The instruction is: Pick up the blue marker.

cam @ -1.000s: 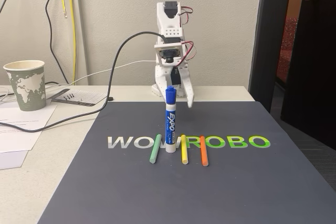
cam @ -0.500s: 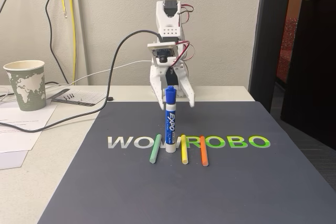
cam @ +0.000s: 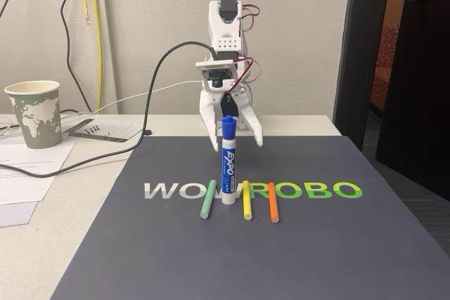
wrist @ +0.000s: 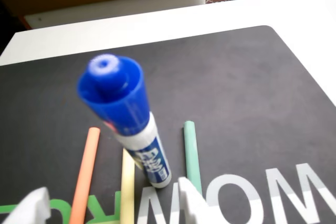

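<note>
Mat [cam: 295, 251] nearest: dark, printed "WOWROBO", laid on the pale surface [cam: 42, 244]. On the lettering lie three thin sticks in the fixed view: green stick [cam: 207, 199] left, yellow stick [cam: 246, 199] and orange stick [cam: 272, 201] right. Blue marker [cam: 228, 161] stands upright between green and yellow, cap up, base on the mat, nothing touching it.

Behind it, the gripper [cam: 235, 144] hangs with jaws spread, one tip either side of the capped end and a little beyond it. Over the last second the arm has shifted only slightly and come no lower, the tips staying at about cap level. In the wrist view the cap [wrist: 113, 93] looms close, both fingertips [wrist: 191, 200] at the bottom edge.

Judgement: approach under way, no grasp yet; jaws need to advance to straddle the barrel.

Far left: paper cup [cam: 33, 112], papers, cables.
</note>
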Robot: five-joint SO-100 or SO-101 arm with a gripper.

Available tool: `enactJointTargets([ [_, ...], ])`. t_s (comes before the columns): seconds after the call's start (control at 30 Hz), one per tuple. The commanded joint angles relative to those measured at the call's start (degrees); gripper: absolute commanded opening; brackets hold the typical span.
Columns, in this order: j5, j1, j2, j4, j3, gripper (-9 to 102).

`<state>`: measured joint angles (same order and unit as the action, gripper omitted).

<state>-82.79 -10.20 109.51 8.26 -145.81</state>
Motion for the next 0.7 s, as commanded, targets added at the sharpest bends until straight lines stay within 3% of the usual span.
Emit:
enactJointTargets([
  [0.0,0.7,0.53,-0.26,1.05,3.34,32],
  [0.67,0.79,0.97,-8.53,6.42,7.56,32],
])
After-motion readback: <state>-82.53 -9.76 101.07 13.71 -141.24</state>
